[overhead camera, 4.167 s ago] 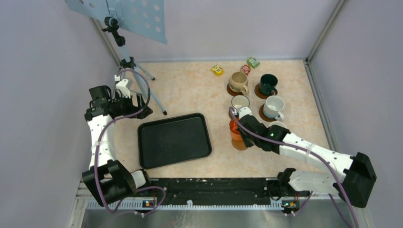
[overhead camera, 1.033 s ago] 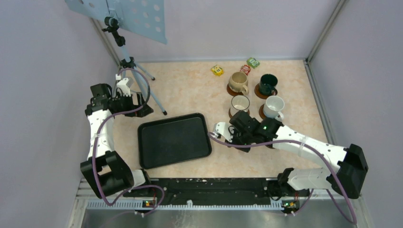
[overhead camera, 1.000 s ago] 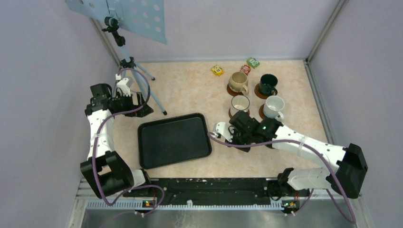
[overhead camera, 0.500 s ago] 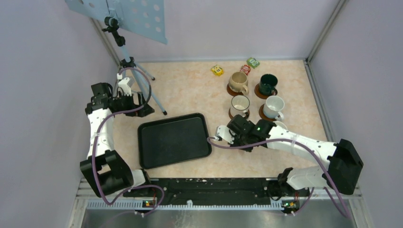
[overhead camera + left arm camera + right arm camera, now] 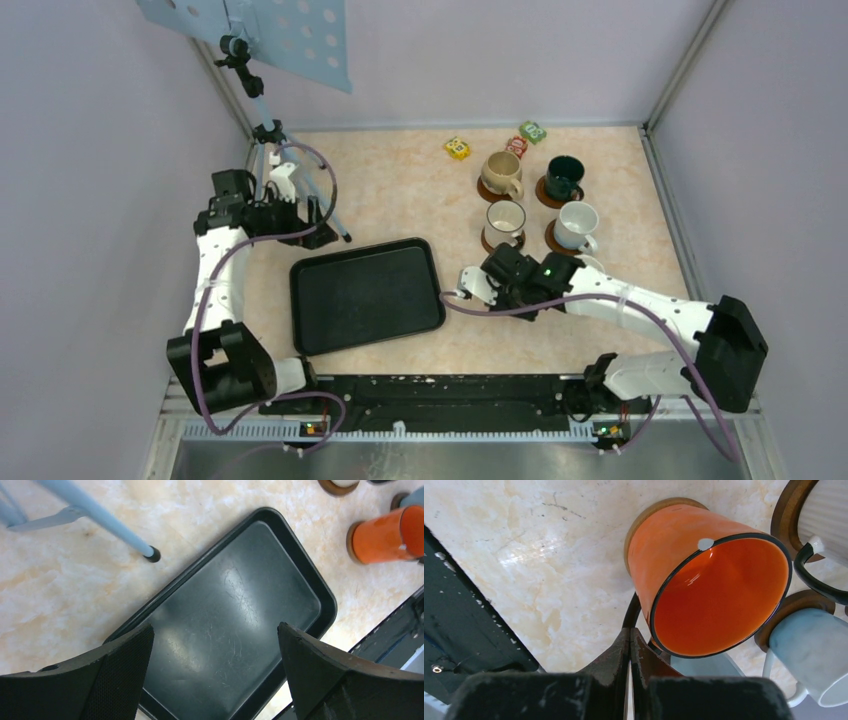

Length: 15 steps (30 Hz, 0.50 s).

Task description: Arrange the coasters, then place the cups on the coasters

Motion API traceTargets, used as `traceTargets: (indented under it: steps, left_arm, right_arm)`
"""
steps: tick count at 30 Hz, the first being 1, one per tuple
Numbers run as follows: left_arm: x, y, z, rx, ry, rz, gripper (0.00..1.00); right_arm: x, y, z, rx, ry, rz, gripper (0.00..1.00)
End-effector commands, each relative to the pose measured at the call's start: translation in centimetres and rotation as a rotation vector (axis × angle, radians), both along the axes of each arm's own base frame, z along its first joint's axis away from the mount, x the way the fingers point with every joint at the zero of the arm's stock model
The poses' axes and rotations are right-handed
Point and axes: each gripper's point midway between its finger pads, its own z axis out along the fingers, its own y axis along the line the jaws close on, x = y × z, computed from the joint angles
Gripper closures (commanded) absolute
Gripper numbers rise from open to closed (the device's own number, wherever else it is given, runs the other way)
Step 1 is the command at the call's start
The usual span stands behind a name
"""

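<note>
My right gripper point(image 5: 630, 632) is shut, empty, by the black handle of the orange cup point(image 5: 719, 580), which rests on a brown coaster point(image 5: 659, 507). In the top view the right gripper point(image 5: 500, 282) covers that cup. A light-blue cup point(image 5: 809, 645) stands on its coaster point(image 5: 789, 605) right beside it. Further back, the beige cup point(image 5: 500, 172), the dark green cup point(image 5: 563, 176), the dark-rimmed white cup point(image 5: 504, 218) and the white cup point(image 5: 576, 224) each sit on a coaster. My left gripper point(image 5: 215, 630) hangs open above the black tray point(image 5: 240, 610), holding nothing.
The black tray point(image 5: 366, 295) lies left of centre, close to the right gripper. A tripod point(image 5: 275, 140) carrying a perforated blue panel stands at the back left, one leg point(image 5: 100, 520) ending beside the tray. Small yellow, red and green blocks point(image 5: 458, 148) lie at the back.
The left gripper has moved to the right, toward the tripod leg and the tray's far corner. The right gripper has shifted slightly and is shut, empty, by the orange cup's handle.
</note>
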Motion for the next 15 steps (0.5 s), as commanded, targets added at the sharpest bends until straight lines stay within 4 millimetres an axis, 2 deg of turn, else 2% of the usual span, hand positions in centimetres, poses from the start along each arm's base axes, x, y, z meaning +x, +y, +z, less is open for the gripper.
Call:
traceTargets:
  steps: [1, 3, 4, 5, 8, 10, 15]
  left_arm:
    - [-0.4, -2.6, 1.0, 0.105, -0.084, -0.121, 0.01]
    - [-0.8, -4.2, 0.2, 0.173, -0.080, -0.181, 0.01]
    - [-1.0, -4.9, -0.4, 0.213, -0.075, -0.209, 0.01]
    - [-1.5, -6.7, -1.1, 0.249, -0.076, -0.273, 0.01]
    - [-2.0, -8.7, -2.9, 0.347, -0.072, -0.374, 0.01]
    - [-1.3, -9.3, -3.9, 0.417, -0.076, -0.417, 0.01]
    - [1.2, -11.4, -7.3, 0.674, -0.092, -0.587, 0.02]
  right_arm:
    - [0.2, 2.8, 3.9, 0.168, -0.035, 0.039, 1.00]
    - [0.3, 4.2, 5.5, 0.246, -0.045, 0.049, 0.95]
    - [0.6, 4.7, 6.4, 0.281, -0.060, 0.043, 0.91]
    - [0.5, 5.4, 7.1, 0.319, -0.059, 0.050, 0.86]
    - [0.8, 6.7, 9.1, 0.416, -0.084, 0.053, 0.69]
    - [1.6, 6.9, 10.2, 0.466, -0.102, 0.025, 0.63]
    - [3.9, 6.1, 12.6, 0.588, -0.093, -0.084, 0.60]
